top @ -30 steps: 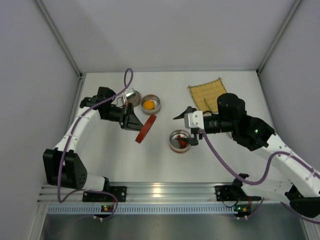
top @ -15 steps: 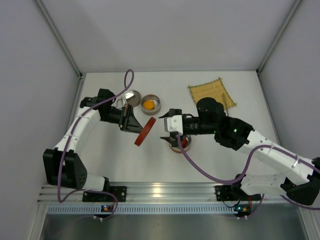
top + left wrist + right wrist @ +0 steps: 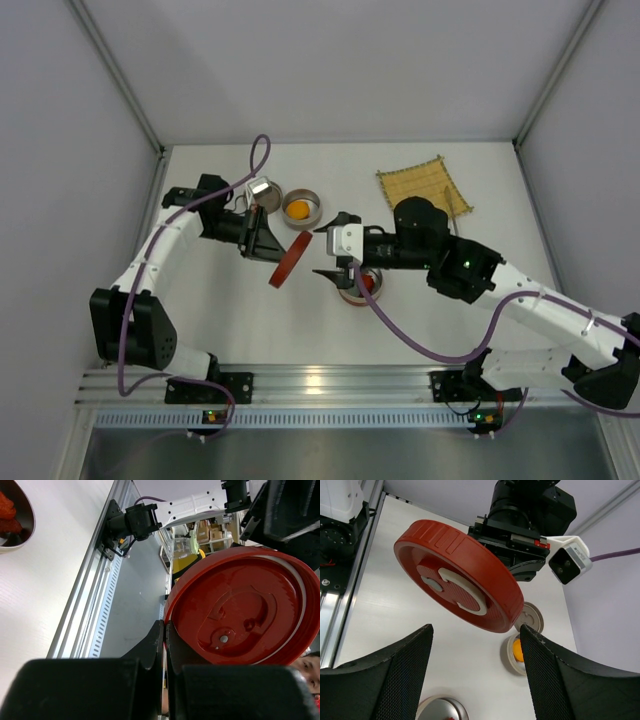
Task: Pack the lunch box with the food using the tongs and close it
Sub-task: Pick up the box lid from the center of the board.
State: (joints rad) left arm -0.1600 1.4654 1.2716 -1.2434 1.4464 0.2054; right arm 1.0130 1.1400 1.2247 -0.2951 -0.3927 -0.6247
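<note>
Lid in the air, right arm squaring up to it

Left gripper (image 3: pixel 164 630) is clamped tight on the rim of the red lid (image 3: pixel 290 259), holding it tilted above the table, while the right gripper (image 3: pixel 321 252) hangs just beside it, jaws spread wide with nothing between them. The orange piece (image 3: pixel 298 209) sits in the far bowl (image 3: pixel 316 203); the dark red pieces (image 3: pixel 6 511) lie in the near bowl (image 3: pixel 346 293), under the right wrist.

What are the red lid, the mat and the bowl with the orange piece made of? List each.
The red lid looks like moulded plastic, matte, with a ribbed rim and white inlay. The mat seems bamboo: tan slats. The bowl is probably metal: shiny silvery rim.
</note>
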